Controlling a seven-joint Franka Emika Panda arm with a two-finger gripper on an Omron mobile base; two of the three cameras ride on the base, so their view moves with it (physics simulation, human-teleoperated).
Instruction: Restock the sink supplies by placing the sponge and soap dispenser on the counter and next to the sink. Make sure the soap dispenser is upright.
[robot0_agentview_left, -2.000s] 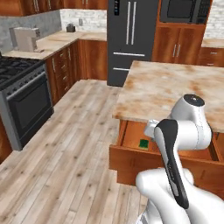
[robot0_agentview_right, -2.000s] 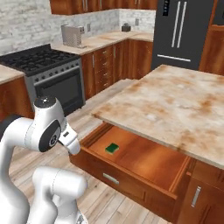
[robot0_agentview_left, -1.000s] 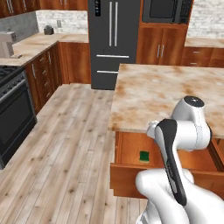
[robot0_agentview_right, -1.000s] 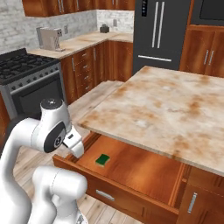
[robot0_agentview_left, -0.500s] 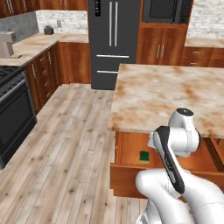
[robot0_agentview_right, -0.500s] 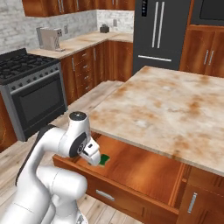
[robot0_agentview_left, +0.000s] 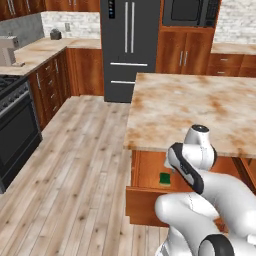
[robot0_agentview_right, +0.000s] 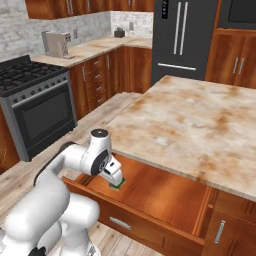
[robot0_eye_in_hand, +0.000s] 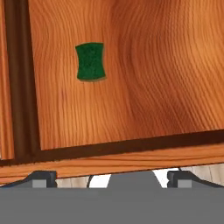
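Note:
The green sponge (robot0_eye_in_hand: 90, 61) lies flat on the wooden floor of an open drawer (robot0_agentview_right: 165, 196) under the marbled island top (robot0_agentview_right: 190, 117). In the left base view the sponge (robot0_agentview_left: 164, 178) sits near the drawer's left end. My gripper (robot0_agentview_right: 116, 179) hangs well above the sponge's level, not yet over it, pointing down into the drawer. In the hand view my gripper (robot0_eye_in_hand: 111, 178) is open, its fingertips (robot0_eye_in_hand: 41, 177) far apart, with nothing between them; the sponge is ahead of them, upper left. The soap dispenser and the sink are out of view.
The drawer's front panel (robot0_agentview_left: 142, 205) juts over the wood floor (robot0_agentview_left: 75, 165). A black stove (robot0_agentview_right: 35, 97) stands left, a dark fridge (robot0_agentview_left: 127, 45) at the back. A beige counter run (robot0_agentview_left: 40, 52) with a coffee maker lies along the brick wall.
The base turned right and moved a little closer to the island early on, shifting both base views. Since then the arm has bent forward and brought the hand above the open drawer.

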